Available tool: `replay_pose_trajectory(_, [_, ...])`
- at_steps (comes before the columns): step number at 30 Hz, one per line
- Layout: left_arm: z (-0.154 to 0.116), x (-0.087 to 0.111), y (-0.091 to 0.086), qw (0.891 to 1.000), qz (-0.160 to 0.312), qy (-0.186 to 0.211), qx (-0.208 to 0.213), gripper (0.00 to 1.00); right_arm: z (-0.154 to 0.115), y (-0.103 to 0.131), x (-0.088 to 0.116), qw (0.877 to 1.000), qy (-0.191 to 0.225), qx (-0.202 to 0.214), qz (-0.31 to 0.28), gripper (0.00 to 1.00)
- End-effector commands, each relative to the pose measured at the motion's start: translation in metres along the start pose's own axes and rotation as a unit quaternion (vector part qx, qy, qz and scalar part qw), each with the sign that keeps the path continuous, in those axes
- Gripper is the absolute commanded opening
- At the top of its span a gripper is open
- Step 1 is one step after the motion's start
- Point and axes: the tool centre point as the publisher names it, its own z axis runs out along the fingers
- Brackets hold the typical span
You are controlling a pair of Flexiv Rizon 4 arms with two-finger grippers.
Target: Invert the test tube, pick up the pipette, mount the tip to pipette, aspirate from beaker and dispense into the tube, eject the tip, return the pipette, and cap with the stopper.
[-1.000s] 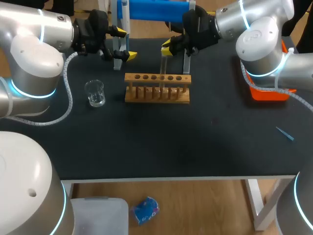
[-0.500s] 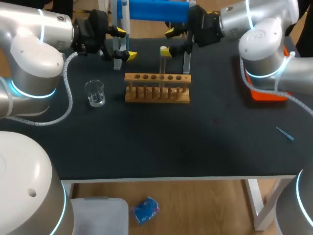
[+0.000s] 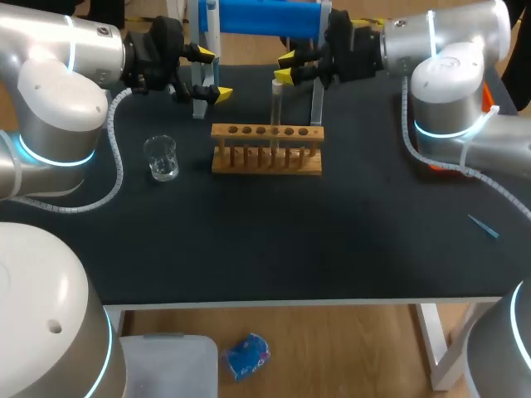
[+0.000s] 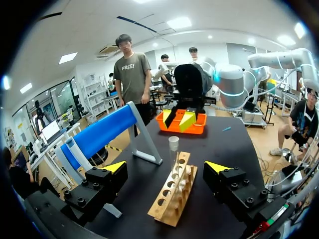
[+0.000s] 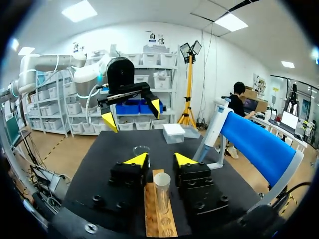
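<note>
A clear test tube (image 3: 276, 101) stands upright, mouth up, in the wooden rack (image 3: 267, 157) at the back middle of the table. My right gripper (image 3: 285, 67) hovers just behind and above the tube's mouth, its fingers a small gap apart and touching nothing. In the right wrist view the tube (image 5: 161, 194) rises from the rack (image 5: 155, 221) below the gripper (image 5: 160, 160), free of both fingers. My left gripper (image 3: 213, 74) hangs wide open to the left of the rack, holding nothing; its wrist view shows the tube (image 4: 173, 148) and rack (image 4: 169, 201) ahead of the gripper (image 4: 166, 167).
A glass beaker (image 3: 161, 157) stands left of the rack. A blue cylinder on a grey frame (image 3: 261, 16) lines the back edge. An orange tray (image 3: 433, 161) sits at the right, mostly behind my right arm. A small blue tip (image 3: 483, 226) lies on the table's right side.
My right gripper let go of the test tube, which now stands in the rack. It moved up slightly, its fingers spreading wide and then narrowing. The left arm kept still.
</note>
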Motion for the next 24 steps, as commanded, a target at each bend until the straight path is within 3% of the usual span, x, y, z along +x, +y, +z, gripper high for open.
replay_pose_trajectory(1, [-0.001, -0.001, 0.000, 1.000, 0.000, 0.002, 0.001, 1.00, 0.001, -0.002, -0.003, 1.000, 0.015, -0.020, 0.002, 0.00])
replay_pose_trajectory(10, [-0.001, -0.001, 0.000, 1.000, 0.000, 0.002, 0.001, 1.00, 0.004, -0.001, -0.001, 0.998, 0.046, -0.052, 0.006, 0.00])
replay_pose_trajectory(24, [-0.001, -0.001, 0.000, 1.000, 0.000, 0.002, 0.001, 1.00, 0.011, -0.010, 0.000, 0.998, 0.050, -0.048, 0.011, 0.00])
